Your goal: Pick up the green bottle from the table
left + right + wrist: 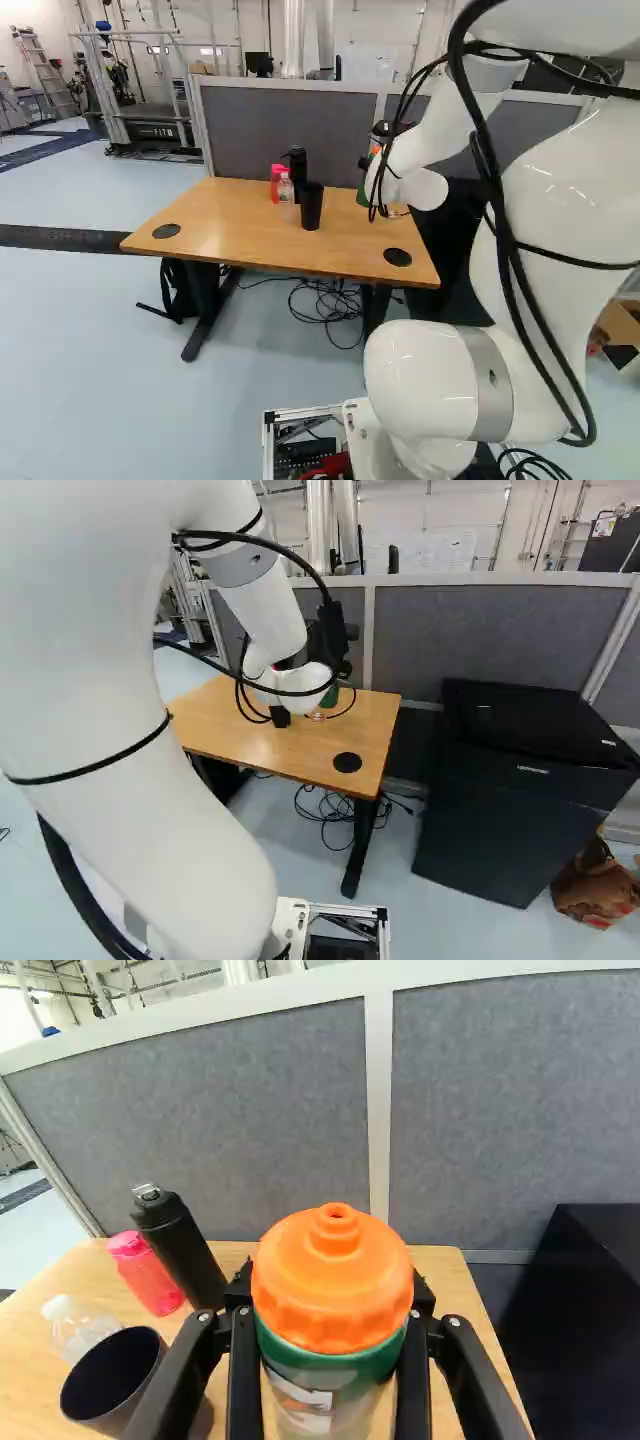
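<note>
In the right base view my gripper [335, 640] shows as a black shape behind the white wrist, over the far part of the wooden table [370, 720]. The wrist view has the gripper [333, 1335] shut on the green bottle [333, 1360], one finger against each side, just below its orange cap. Behind the arm, a green part of the bottle [362, 192] peeks out in the left base view. Its base is largely hidden, so I cannot tell whether it touches the tabletop.
Beside the gripper stand a black cup [311, 206], a clear bottle [286, 190], a pink bottle [277, 172] and a black bottle [298, 165]. A grey partition [500, 630] runs behind the table. A black cabinet [500, 810] stands at its side; cables [335, 300] lie beneath.
</note>
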Robot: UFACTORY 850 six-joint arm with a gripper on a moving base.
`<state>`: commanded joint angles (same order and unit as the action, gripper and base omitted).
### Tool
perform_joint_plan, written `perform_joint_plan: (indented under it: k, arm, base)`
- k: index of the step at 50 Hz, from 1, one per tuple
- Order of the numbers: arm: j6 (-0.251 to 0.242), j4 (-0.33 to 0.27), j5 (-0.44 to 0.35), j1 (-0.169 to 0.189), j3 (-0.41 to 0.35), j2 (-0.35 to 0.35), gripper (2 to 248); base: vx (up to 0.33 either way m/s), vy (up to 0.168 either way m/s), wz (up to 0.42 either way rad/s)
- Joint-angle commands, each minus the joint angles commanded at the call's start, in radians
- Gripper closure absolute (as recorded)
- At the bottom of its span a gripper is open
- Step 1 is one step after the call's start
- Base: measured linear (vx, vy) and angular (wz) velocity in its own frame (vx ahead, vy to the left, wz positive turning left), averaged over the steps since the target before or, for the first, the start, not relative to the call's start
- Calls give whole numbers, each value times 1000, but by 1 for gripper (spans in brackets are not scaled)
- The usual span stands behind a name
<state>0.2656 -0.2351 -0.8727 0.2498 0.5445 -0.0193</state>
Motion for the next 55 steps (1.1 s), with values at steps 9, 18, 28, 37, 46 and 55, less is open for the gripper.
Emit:
perform_joint_plan:
  k: [9, 18, 28, 37, 46, 55]
  arm:
    - [0, 0, 0, 6, -40, 39, 132]
    - [0, 0, 0, 12, -79, 79, 132]
    - [0, 0, 0, 15, -96, 96, 132]
    - [0, 0, 0, 15, -96, 96, 132]
    - [0, 0, 0, 15, -96, 96, 132]
    - [0, 0, 0, 15, -96, 96, 132]
  base:
    - [0, 0, 0]
    - [0, 0, 0]
    - [-49, 17, 37]
    - [-202, 10, 30]
    - [-241, 41, 6]
    - [-135, 44, 1]
